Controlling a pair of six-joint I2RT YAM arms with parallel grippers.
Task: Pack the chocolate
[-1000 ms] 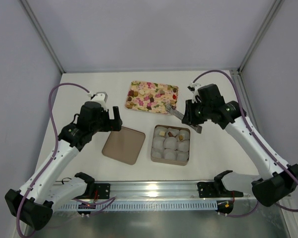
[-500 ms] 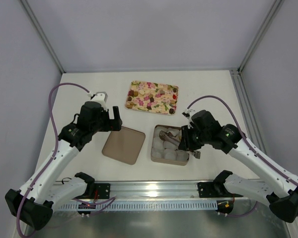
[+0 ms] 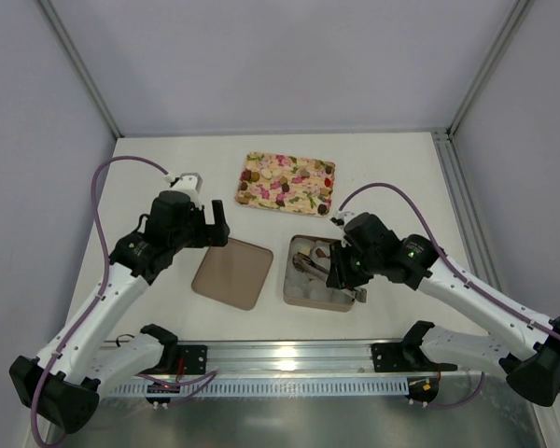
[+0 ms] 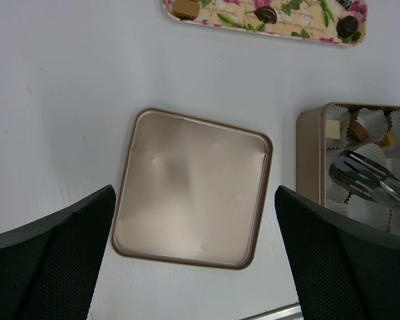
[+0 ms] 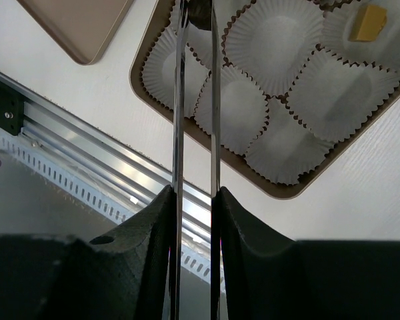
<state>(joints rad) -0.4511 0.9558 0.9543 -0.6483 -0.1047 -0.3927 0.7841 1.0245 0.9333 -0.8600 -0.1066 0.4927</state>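
Right gripper (image 5: 195, 199) is clamped narrow on a pair of long thin metal tongs (image 5: 179, 100), blades nearly parallel w/ a slim gap btwn them. At the tips sits a dark brown round chocolate piece (image 5: 200, 13), cut off by the top edge of the right wrist view, so can't tell if it's pinched or resting in a cup. Tips are over the square tan metal tin (image 4: 309, 160), lined w/ white crinkled paper cups (image 5: 273, 43); a golden-tan chocolate cube (image 5: 368, 23) sits in one cup near a corner. In the top view the right arm (image 3: 467, 285) covers part of the tin. Left gripper (image 4: 195, 193) hangs w/ fingers spread wide, holding nothing, above the flat tan square lid (image 4: 187, 153), which lies on the white table (image 4: 60, 93) just beside the tin. Beyond, the pink-and-cream floral rectangular tray (image 4: 300, 20) carries more choc pieces (image 4: 265, 13); only its near edge shows in the left wrist view
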